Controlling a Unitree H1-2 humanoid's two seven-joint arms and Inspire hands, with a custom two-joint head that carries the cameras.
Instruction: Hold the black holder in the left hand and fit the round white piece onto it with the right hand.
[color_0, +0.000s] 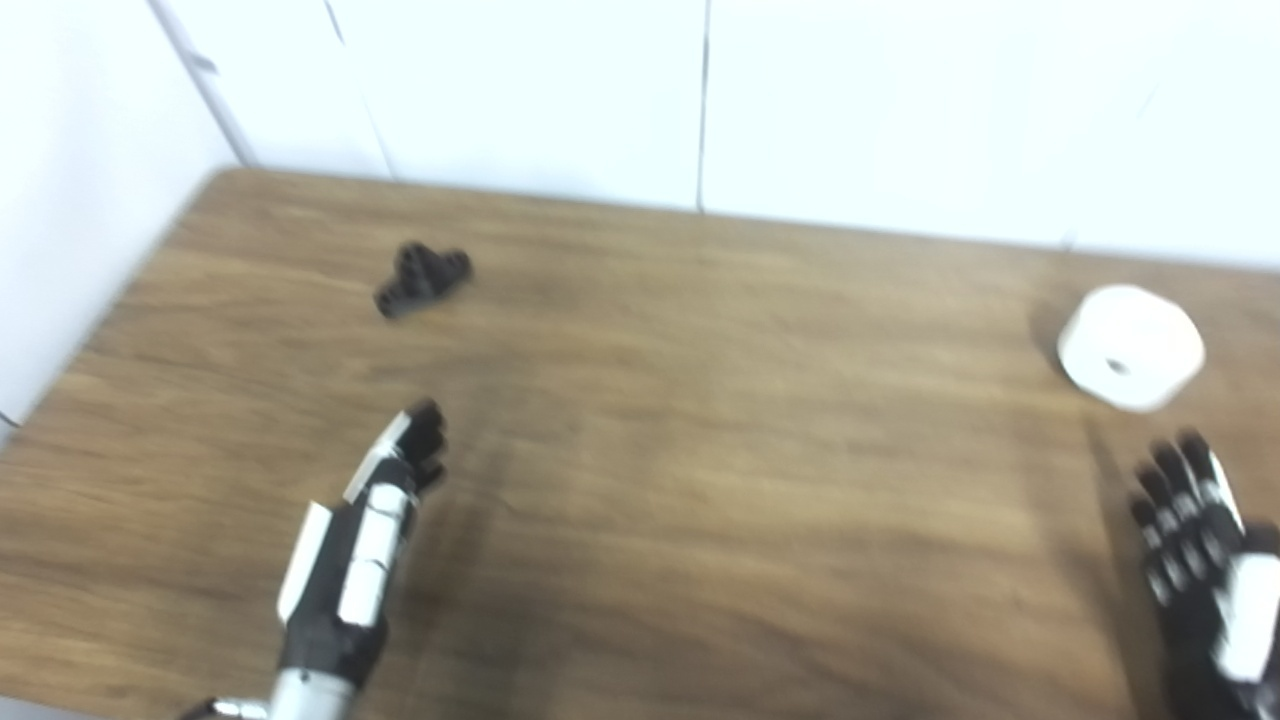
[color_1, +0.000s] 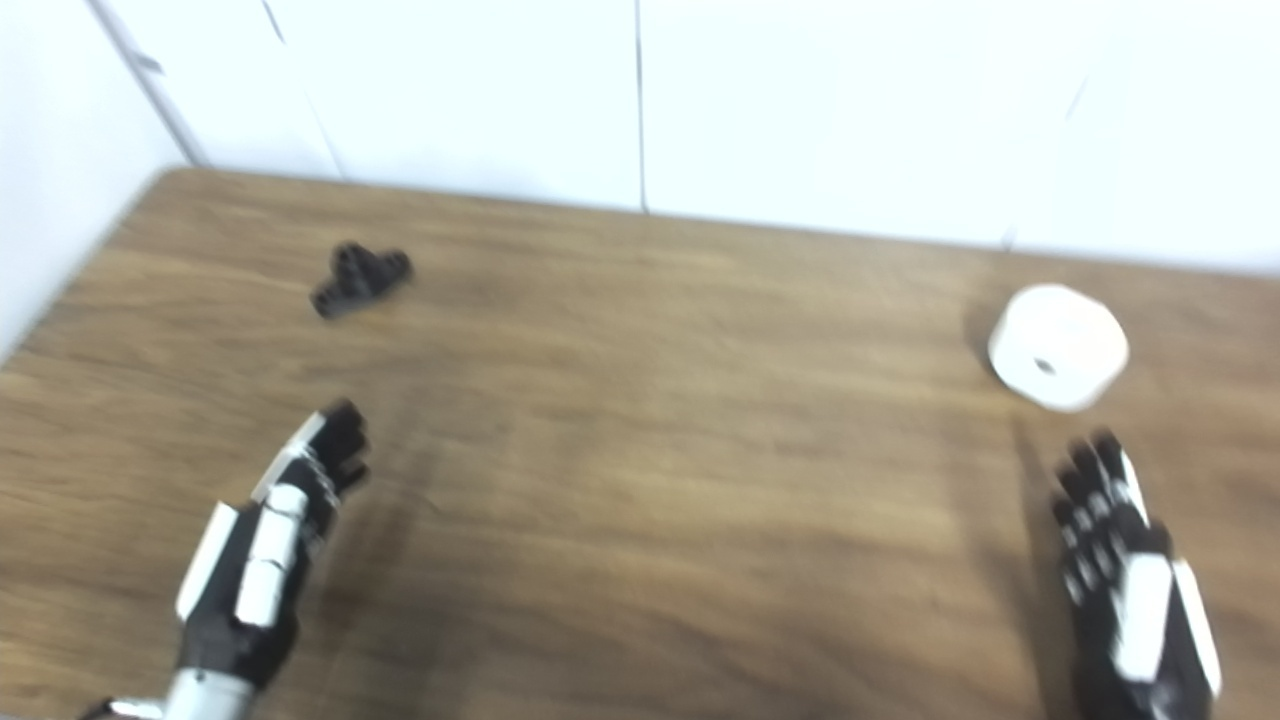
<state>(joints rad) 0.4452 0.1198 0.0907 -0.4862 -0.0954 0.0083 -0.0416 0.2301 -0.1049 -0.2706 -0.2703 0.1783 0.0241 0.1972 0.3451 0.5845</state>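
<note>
Black plastic holder (color_0: 421, 279), blurred, lies near the wooden table's (color_0: 700, 480) far left corner, long axis slanting toward the far right. Round white piece (color_0: 1131, 346) sits by the right edge, hole on its near side. Left hand (color_0: 370, 540) and right hand (color_1: 1125, 570) hover spread, holding nothing.

I am looking down at a brown wooden table (color_0: 700, 480), with white wall panels (color_0: 900, 100) running along twelve o'clock.

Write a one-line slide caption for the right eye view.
Both hands, left hand and right hand, open and empty above the wooden table, short of the black holder and round white piece.
</note>
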